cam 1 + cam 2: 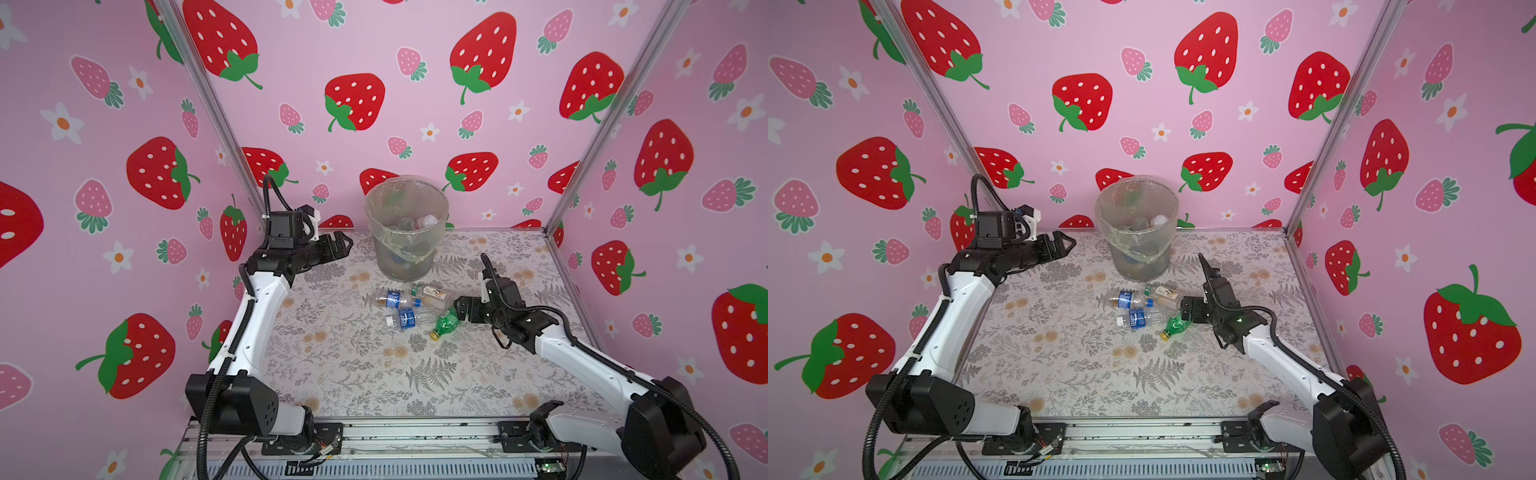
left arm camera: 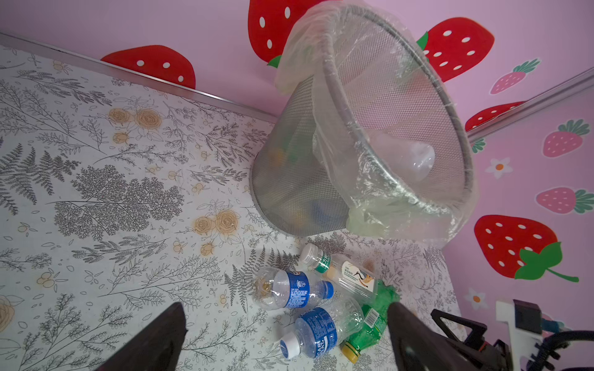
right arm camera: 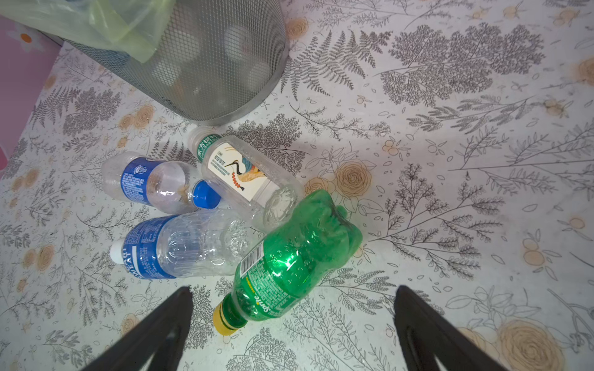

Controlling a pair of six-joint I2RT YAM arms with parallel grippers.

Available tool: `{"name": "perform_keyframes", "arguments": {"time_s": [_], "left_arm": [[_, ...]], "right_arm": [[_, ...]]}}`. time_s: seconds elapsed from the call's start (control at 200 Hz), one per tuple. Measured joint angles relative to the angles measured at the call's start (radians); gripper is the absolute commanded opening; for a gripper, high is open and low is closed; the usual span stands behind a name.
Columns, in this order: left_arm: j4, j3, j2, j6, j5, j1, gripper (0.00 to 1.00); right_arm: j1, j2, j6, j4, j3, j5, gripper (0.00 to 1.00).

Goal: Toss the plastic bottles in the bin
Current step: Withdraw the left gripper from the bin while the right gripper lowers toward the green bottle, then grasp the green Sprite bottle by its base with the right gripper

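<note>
The job is well along but not finished; the bin stands upright at the 12 o'clock edge of the table, and several bottles in the bin show over its rim and through its mesh wall. Their number cannot be counted.

Four bottles lie on their sides in a tight cluster just toward 6 o'clock from the bin's foot, touching one another; all four are left to throw in.

The left claw hangs at 9 o'clock from the bin, raised off the table, its fingers spread wide and holding nothing. The right claw sits at 3 o'clock of the cluster, fingers wide apart near the green bottle, nothing gripped; that bottle looks like the next to go.

Writing:
- The green bottle, with a yellow cap, reads "Sprite" in white and carries a barcode.
- The white-capped bottle shows "SWEAT" on a blue label; in the left wrist view "OCARI" shows too, so it is probably Pocari Sweat.
- The blue-capped bottle has a blue label with a crest; its print is too small to read.
- The clear bottle bears a cream label with a drawn bird, and a green neck band of Chinese characters I cannot read.
</note>
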Motion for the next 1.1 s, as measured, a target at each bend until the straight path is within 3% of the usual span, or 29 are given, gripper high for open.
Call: {"name": "perform_keyframes", "arguments": {"time_s": [0.765,1.1], "left_arm": [[-0.004,-0.090,-0.041,0.018,-0.031,0.000,0.99],[0.030,-0.121,-0.041,-0.012,0.005,0.000,0.99]], "right_arm": [[-0.090,0.139,0.208,0.151,-0.071,-0.224,0.99],[-0.097,0.143,0.312,0.251,-0.125,-0.237,0.96]]}}
